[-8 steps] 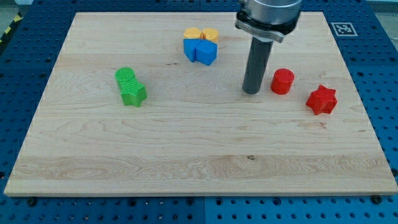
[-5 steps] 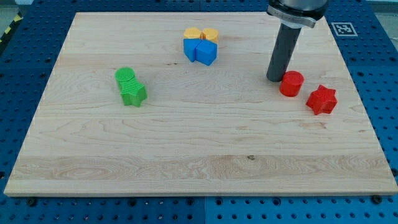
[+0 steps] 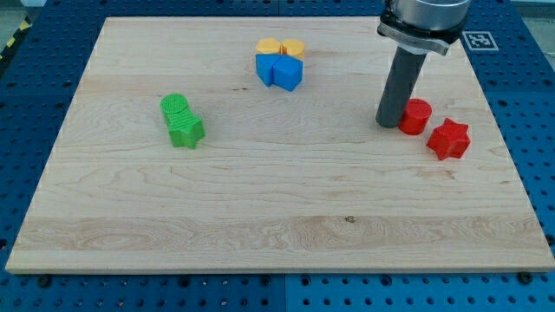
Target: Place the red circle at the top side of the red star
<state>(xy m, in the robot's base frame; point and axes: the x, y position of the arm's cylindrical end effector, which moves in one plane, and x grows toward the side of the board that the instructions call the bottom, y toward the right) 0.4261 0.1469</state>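
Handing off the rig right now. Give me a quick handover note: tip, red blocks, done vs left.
Tip: my tip is down on the board, against the view's left side of the red circle.
Blocks: the red circle sits up-left of the red star, close to it; I cannot tell if they touch.
Done: circle brought near the star.
Left: move the circle toward the view's right and slightly up until it sits directly above the star. Probably push from its left or lower-left, taking care not to knock the star.

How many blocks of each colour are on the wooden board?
Red: 2, circle and star
Green: 2, and
Blue: 2, and
Orange: 2, and
Total: 8
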